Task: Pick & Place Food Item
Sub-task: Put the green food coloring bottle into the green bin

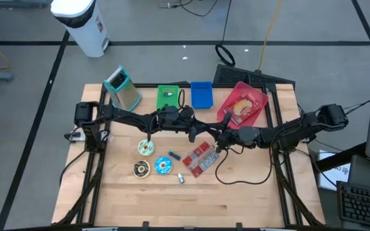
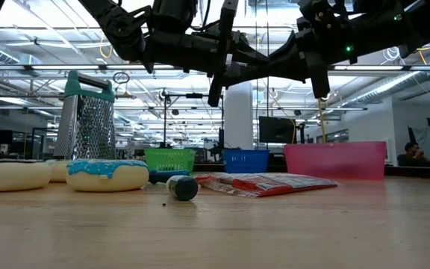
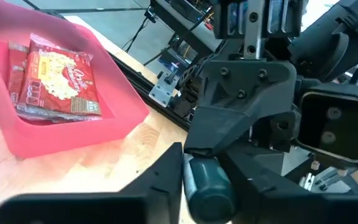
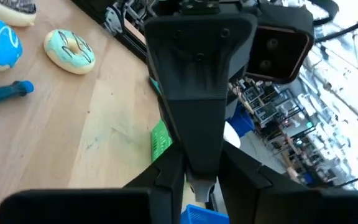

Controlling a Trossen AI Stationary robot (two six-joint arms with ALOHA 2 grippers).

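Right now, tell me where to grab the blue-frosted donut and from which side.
Judging by its pose, come straight down on the blue-frosted donut: it lies flat on the table. Pinch across one side of the ring, one finger in the hole, one outside.

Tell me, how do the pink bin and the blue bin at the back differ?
The pink bin is larger than the blue bin. The pink one sits turned at an angle near the table's right rear corner; the blue one sits square to the back edge, nearer the middle. The pink bin holds a red snack packet; the blue bin looks empty from above. Both are open-topped plastic containers.
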